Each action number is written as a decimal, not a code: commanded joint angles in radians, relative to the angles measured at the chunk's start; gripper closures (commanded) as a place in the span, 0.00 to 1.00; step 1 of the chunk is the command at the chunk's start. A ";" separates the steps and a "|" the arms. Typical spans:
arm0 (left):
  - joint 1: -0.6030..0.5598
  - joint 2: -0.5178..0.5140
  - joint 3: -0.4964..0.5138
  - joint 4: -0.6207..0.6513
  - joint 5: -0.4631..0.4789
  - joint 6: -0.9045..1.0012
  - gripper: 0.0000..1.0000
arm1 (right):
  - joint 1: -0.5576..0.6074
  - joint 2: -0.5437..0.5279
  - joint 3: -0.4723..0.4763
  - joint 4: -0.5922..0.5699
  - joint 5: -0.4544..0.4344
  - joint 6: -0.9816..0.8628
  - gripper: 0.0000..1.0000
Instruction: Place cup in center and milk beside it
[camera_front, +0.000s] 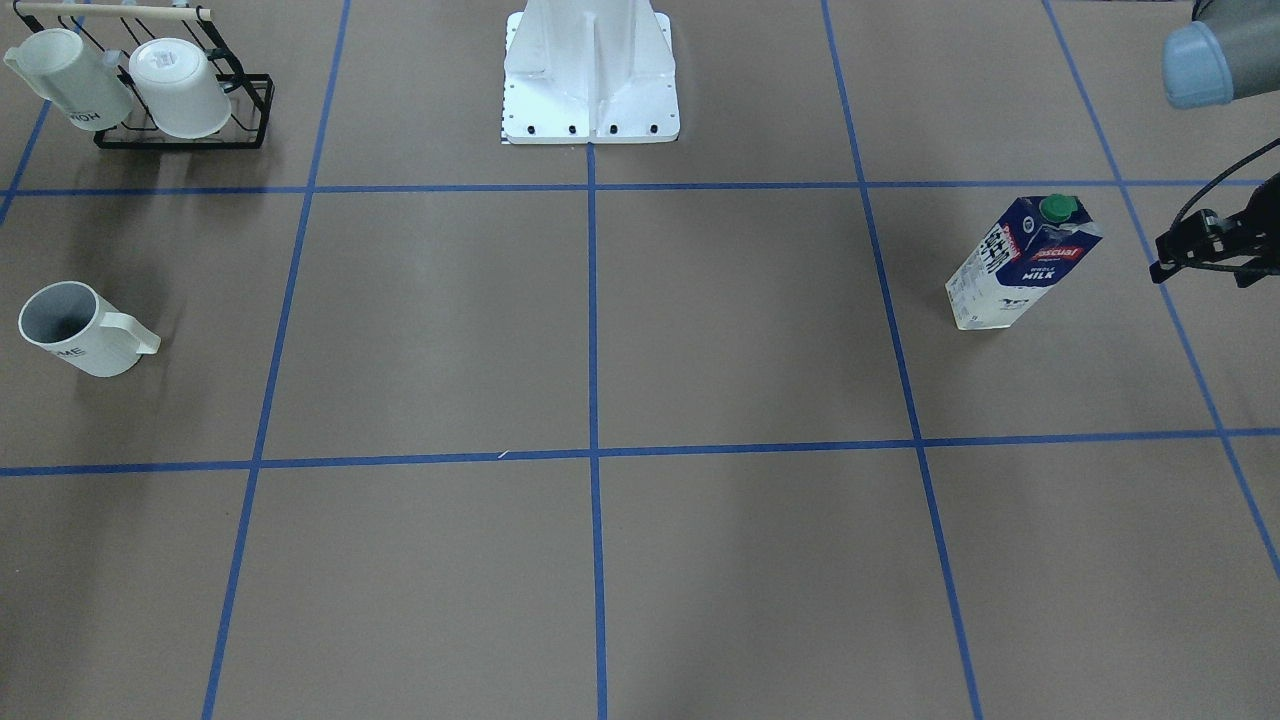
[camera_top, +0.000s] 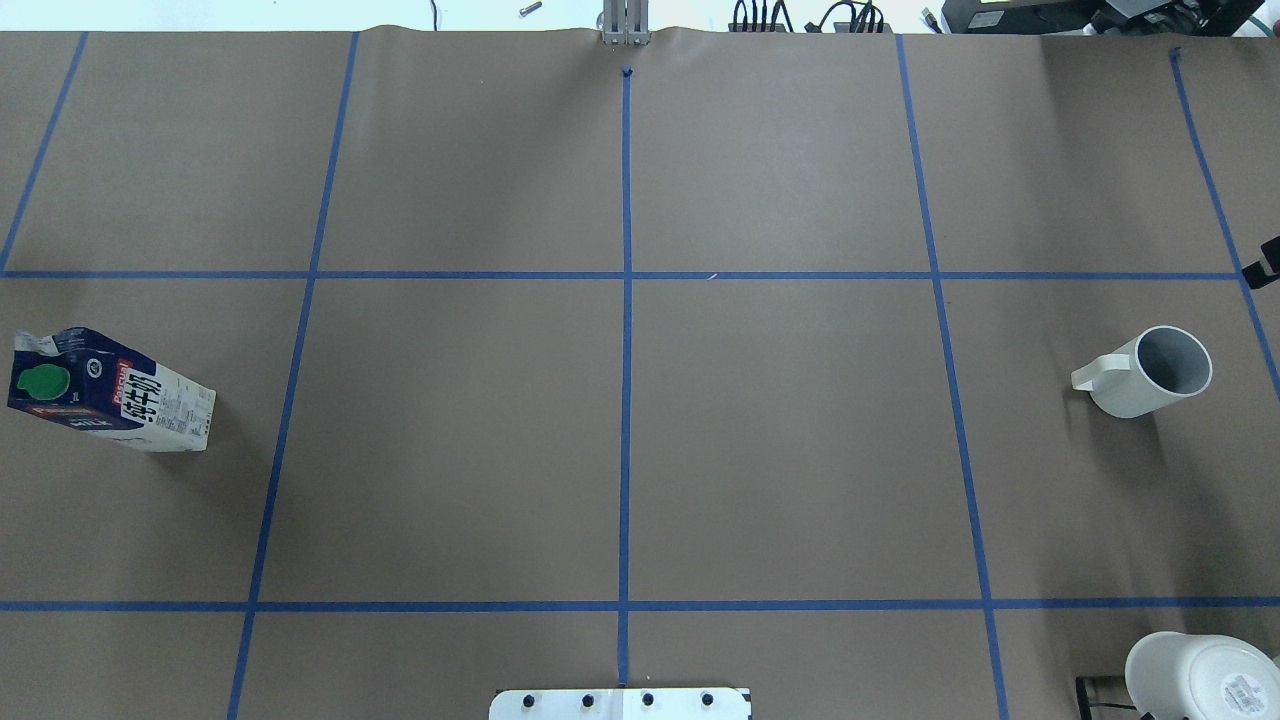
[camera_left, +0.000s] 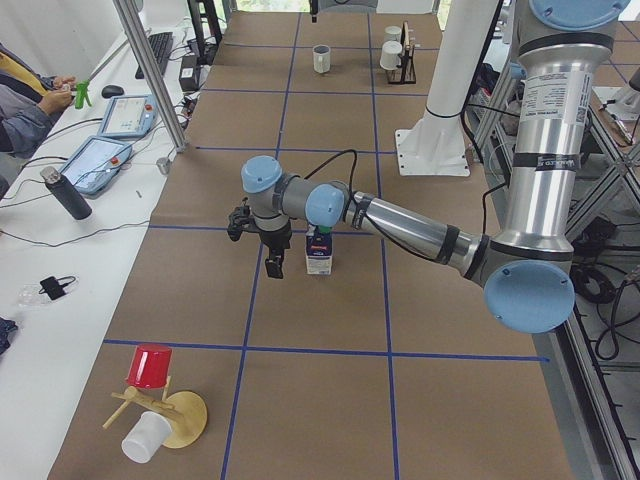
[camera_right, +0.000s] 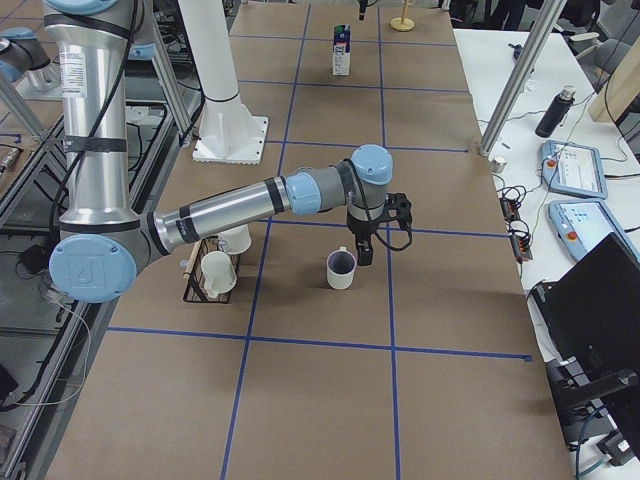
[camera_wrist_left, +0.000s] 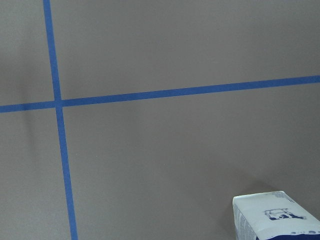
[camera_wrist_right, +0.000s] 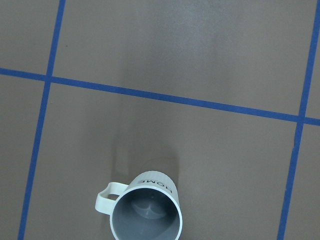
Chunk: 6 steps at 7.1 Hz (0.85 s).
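Note:
The cup (camera_front: 80, 330) is a white mug with a grey inside. It stands upright on the brown table on the robot's right, and also shows in the overhead view (camera_top: 1145, 372) and below the right wrist camera (camera_wrist_right: 145, 207). The milk (camera_front: 1020, 265) is a navy and white carton with a green cap. It stands upright on the robot's left, seen also from overhead (camera_top: 110, 392). My left gripper (camera_left: 272, 262) hangs just beside the milk, apart from it. My right gripper (camera_right: 365, 255) hangs just beside the cup (camera_right: 341, 269). Both are open.
A black wire rack (camera_front: 185, 95) with two white mugs stands near the robot's right side. The white robot base (camera_front: 590, 80) is at the table's middle edge. A wooden stand with a red cup (camera_left: 150, 368) sits at the left end. Blue tape lines grid the table.

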 joint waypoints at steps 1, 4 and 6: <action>-0.002 0.010 -0.012 -0.018 0.001 0.009 0.02 | 0.000 0.000 0.000 0.000 -0.003 0.000 0.00; -0.005 0.013 -0.024 -0.018 -0.001 0.000 0.02 | -0.002 0.005 0.003 0.000 -0.027 0.000 0.00; -0.005 0.013 -0.027 -0.017 -0.002 -0.005 0.02 | -0.012 0.003 0.001 0.000 -0.027 -0.005 0.00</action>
